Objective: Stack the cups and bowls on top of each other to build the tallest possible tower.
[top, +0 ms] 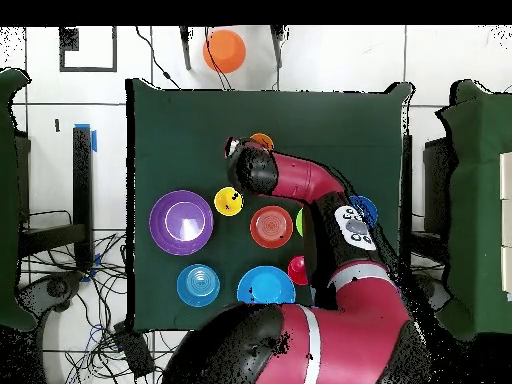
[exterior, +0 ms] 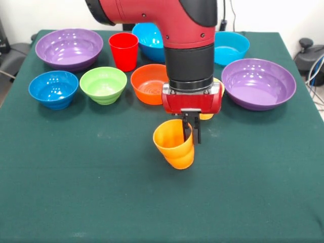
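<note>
The orange cup point(exterior: 174, 146) is seen tilted, mouth tipped up and toward the camera, its bulging stepped base low against the green table point(exterior: 76, 192). Its right rim is pinched by the gripper point(exterior: 191, 130), dark fingers closed over the wall, one inside and one outside. Whether the base touches the cloth or hangs just above cannot be told.

Behind the cup, the orange bowl point(exterior: 149, 83) is partly covered by the arm, and only slivers of the yellow cup point(exterior: 218, 90) are shown beside the red wrist housing. The large blue bowl point(exterior: 149, 40) and the cyan bowl point(exterior: 230, 47) are each cut by the arm. Left of the orange bowl, the green bowl point(exterior: 104, 84), dark blue bowl point(exterior: 53, 89), red cup point(exterior: 123, 51) and one purple bowl point(exterior: 69, 48) stand clear; the other purple bowl point(exterior: 258, 83) lies right.

From overhead, the held cup is glimpsed only as an orange edge past the wrist.
</note>
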`<act>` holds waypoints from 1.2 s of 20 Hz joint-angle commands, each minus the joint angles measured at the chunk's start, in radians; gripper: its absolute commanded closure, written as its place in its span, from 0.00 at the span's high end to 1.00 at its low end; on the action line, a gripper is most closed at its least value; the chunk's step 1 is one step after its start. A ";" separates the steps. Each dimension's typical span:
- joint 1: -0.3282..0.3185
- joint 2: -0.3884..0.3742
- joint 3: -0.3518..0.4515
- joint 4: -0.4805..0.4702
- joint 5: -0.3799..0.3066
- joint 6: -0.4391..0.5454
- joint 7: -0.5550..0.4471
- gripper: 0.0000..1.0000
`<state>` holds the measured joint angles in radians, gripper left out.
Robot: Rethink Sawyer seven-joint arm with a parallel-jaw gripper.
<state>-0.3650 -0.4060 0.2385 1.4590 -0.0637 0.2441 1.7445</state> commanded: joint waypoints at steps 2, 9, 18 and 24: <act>-0.016 0.018 0.131 0.055 0.010 0.021 0.085 0.00; -0.032 0.016 0.148 0.072 0.005 0.014 0.091 0.00; -0.049 0.023 0.167 0.082 -0.004 -0.012 0.094 0.00; -0.048 0.021 0.162 0.077 -0.007 0.001 0.089 0.00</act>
<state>-0.4036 -0.4056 0.3284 1.4970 -0.0637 0.2439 1.7445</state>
